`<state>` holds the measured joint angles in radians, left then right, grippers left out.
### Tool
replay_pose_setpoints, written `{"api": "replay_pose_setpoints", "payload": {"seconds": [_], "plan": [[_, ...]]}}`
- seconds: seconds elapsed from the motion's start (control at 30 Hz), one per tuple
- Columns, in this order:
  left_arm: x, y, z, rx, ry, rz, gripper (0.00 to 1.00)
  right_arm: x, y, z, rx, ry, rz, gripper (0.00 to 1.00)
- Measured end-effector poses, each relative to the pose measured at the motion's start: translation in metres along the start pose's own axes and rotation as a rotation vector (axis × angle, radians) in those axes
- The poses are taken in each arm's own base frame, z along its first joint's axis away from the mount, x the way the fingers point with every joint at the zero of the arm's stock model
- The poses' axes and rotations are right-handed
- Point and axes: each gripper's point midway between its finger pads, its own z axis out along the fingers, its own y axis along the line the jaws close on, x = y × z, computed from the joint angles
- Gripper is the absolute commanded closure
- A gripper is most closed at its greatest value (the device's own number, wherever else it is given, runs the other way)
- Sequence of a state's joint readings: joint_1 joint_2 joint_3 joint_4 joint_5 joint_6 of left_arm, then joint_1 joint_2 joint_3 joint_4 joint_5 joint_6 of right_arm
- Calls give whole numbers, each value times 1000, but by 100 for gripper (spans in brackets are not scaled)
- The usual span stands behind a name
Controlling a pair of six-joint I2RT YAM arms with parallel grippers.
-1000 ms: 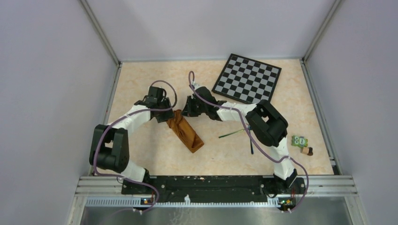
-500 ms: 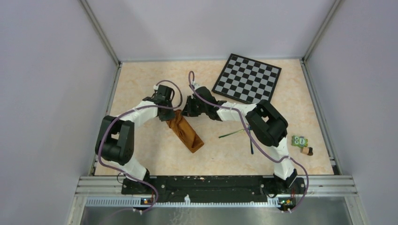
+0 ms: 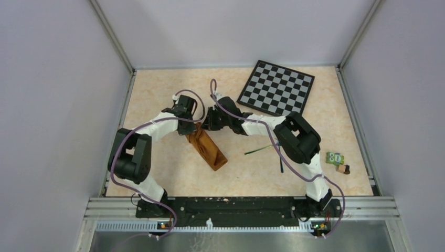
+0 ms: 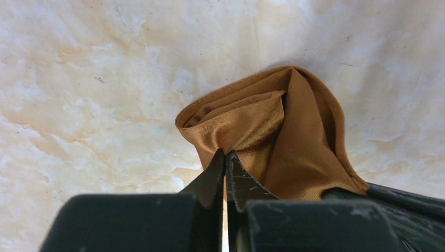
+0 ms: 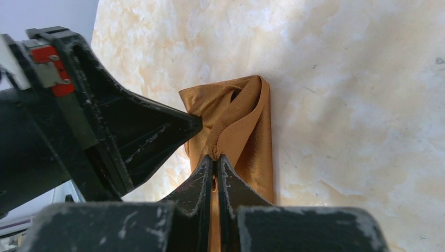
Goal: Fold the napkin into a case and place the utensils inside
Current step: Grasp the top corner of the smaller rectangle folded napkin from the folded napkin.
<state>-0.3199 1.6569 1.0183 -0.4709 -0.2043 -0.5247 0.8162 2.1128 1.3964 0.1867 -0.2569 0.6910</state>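
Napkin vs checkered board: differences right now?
Colour: napkin plain rust-brown, checkered board black-and-grey squares. Shape: napkin folded into a narrow strip, board a wide flat square. Contact: left gripper and right gripper both pinch the napkin's far end; no gripper at the board. Both lie on the table.

A flat tabletop of beige, cream-veined marbled stone (image 3: 157,94) fills the floor of a booth. 3 plain, pale lavender-grey wall panels enclose it: back (image 3: 236,31), left (image 3: 52,105) and right (image 3: 404,105). 2 slanting silver aluminium corner posts (image 3: 111,35) join them. A ribbed silver aluminium rail (image 3: 367,205) edges the near side. Light is soft and even.
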Motion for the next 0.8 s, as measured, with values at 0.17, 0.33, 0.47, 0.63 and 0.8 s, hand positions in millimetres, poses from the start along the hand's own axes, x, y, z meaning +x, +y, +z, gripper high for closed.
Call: {"api": "replay_pose_setpoints", "payload": {"seconds": [0.17,0.33,0.47,0.63,0.8], "plan": [[-6,-2,-10,25,-33,-8,90,2,4,7,-17,11,15,100],[-8,-3,-11,30,-40,-9,84,5,10,11,-33,20,16,100],[-7,-3,-10,26,-38,-9,81,6,11,12,-34,21,15,100],[-6,0,-9,11,-32,-7,89,6,11,12,-35,22,15,100],[-6,3,-9,-6,-37,-10,95,7,11,12,-37,25,15,100]]}}
